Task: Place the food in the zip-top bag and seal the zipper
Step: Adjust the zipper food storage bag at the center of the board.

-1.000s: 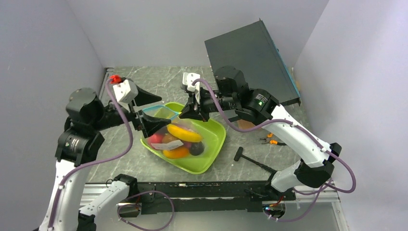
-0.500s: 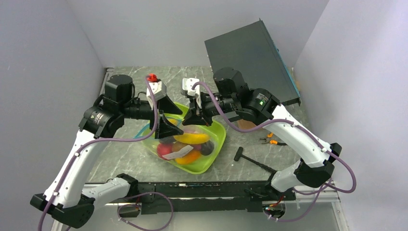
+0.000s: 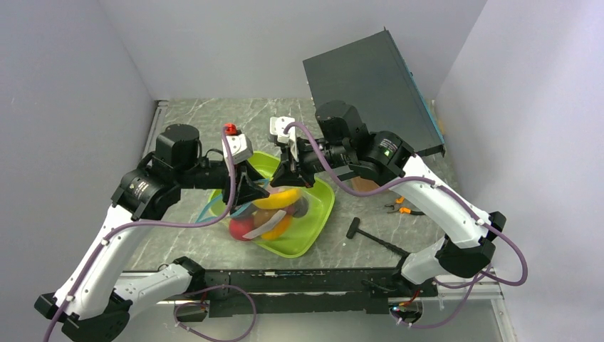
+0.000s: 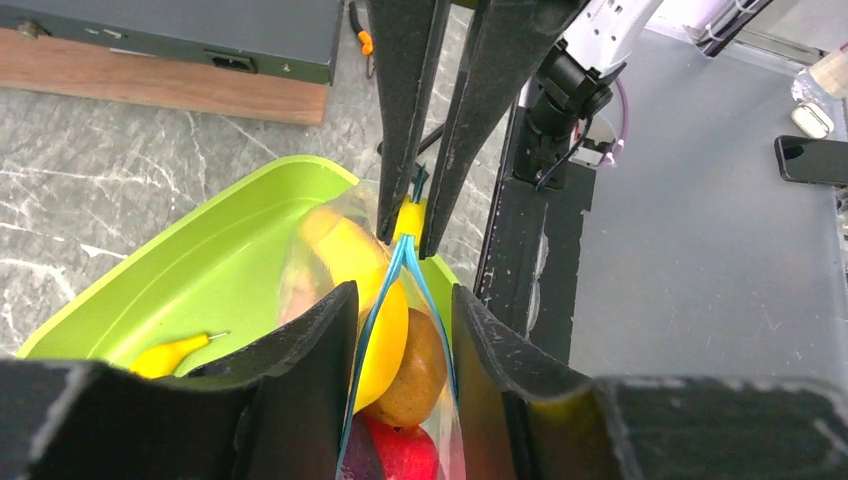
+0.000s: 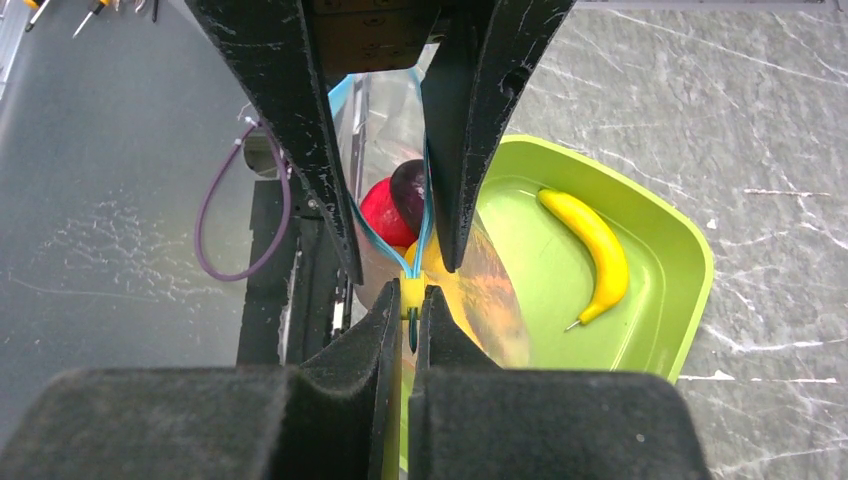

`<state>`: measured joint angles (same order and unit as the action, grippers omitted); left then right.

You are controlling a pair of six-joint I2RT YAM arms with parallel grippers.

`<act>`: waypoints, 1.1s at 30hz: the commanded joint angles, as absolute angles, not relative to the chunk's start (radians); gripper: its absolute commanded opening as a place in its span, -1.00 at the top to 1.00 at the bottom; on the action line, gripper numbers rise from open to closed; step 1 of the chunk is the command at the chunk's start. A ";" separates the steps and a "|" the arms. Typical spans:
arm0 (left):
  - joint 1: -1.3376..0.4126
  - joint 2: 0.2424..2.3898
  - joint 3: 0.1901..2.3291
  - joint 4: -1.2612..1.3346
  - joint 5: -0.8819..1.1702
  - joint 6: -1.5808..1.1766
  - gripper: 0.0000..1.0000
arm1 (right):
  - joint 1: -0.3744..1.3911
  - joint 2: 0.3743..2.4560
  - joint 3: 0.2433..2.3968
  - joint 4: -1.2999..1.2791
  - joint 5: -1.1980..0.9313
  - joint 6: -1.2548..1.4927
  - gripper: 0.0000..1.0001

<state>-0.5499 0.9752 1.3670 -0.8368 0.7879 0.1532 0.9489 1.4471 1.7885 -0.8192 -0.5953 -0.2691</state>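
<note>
On the tabletop (image 3: 206, 114), centre: we list 1 lime-green tray (image 3: 320, 206), with the zip-top bag (image 3: 263, 217) held up over its left part between the 2 arms.
Zip-top bag: clear and crinkled, mouth uppermost. We cannot tell whether its bottom rests on the tray.
Food (image 4: 385, 340), bagged: we see a yellow piece, a brown piece (image 4: 420, 372), a red piece (image 5: 385, 212) and a dark purple piece (image 5: 408, 185) through the plastic.
Food, loose: 1 yellow banana (image 5: 595, 250) lies in the tray, outside the bag.
Zipper (image 4: 380, 320): a thin blue strip. Its 2 strands meet at a small yellow tab (image 4: 408, 222) and spread apart toward the left arm, so the mouth stands unsealed there.
Right gripper (image 5: 411, 292): clenched on the zipper at the yellow tab.
Left gripper (image 4: 403, 292): fingers parted, 1 on each side of the bag's mouth, clamping nothing.
Back right: 1 black case (image 3: 370, 78), tilted.
Right of the tray: 1 hammer-like tool (image 3: 370, 235) and 1 pair of orange-handled pliers (image 3: 399, 206), both on the tabletop.
</note>
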 commanded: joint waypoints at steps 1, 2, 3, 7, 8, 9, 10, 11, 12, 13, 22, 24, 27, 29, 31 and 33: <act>-0.571 0.976 1.374 -0.860 0.722 0.154 0.17 | 0.950 1.403 1.808 -0.742 -0.614 -0.264 1.00; -0.578 0.979 1.376 -0.868 0.710 0.155 0.23 | 0.951 1.404 1.808 -0.741 -0.614 -0.262 1.00; -0.583 0.983 1.376 -0.874 0.701 0.157 0.31 | 0.952 1.405 1.809 -0.740 -0.614 -0.260 1.00; -0.593 0.986 1.375 -0.888 0.689 0.163 0.78 | 0.951 1.409 1.796 -0.718 -0.594 -0.237 0.98; -0.593 0.981 1.374 -0.887 0.692 0.165 0.93 | 0.950 1.406 1.785 -0.702 -0.573 -0.223 0.57; -0.594 0.970 1.370 -0.880 0.695 0.163 1.00 | 0.950 1.400 1.767 -0.682 -0.549 -0.210 0.14; -0.593 0.959 1.362 -0.864 0.697 0.157 1.00 | 0.950 1.390 1.745 -0.660 -0.543 -0.211 -0.08; -0.594 0.946 1.352 -0.852 0.705 0.154 1.00 | 0.947 1.375 1.715 -0.634 -0.553 -0.219 -0.21; -0.593 0.935 1.344 -0.841 0.711 0.150 1.00 | 0.945 1.358 1.677 -0.599 -0.570 -0.224 -0.30; -0.594 0.922 1.337 -0.829 0.721 0.146 1.00 | 0.943 1.336 1.639 -0.561 -0.593 -0.229 -0.34; -0.593 0.854 1.299 -0.763 0.798 0.114 1.00 | 0.908 1.262 1.471 -0.388 -0.855 -0.221 -0.17; -0.594 0.853 1.299 -0.757 0.812 0.110 1.00 | 0.907 1.272 1.467 -0.363 -0.883 -0.193 -0.01; -0.593 0.862 1.314 -0.769 0.825 0.109 1.00 | 0.907 1.294 1.469 -0.338 -0.891 -0.147 0.14; -0.593 0.861 1.318 -0.770 0.831 0.107 1.00 | 0.907 1.300 1.465 -0.324 -0.890 -0.131 0.18; -0.592 0.856 1.316 -0.764 0.829 0.102 1.00 | 0.907 1.299 1.452 -0.288 -0.879 -0.097 0.29; -0.594 0.854 1.316 -0.758 0.821 0.092 1.00 | 0.907 1.303 1.449 -0.270 -0.892 -0.083 0.43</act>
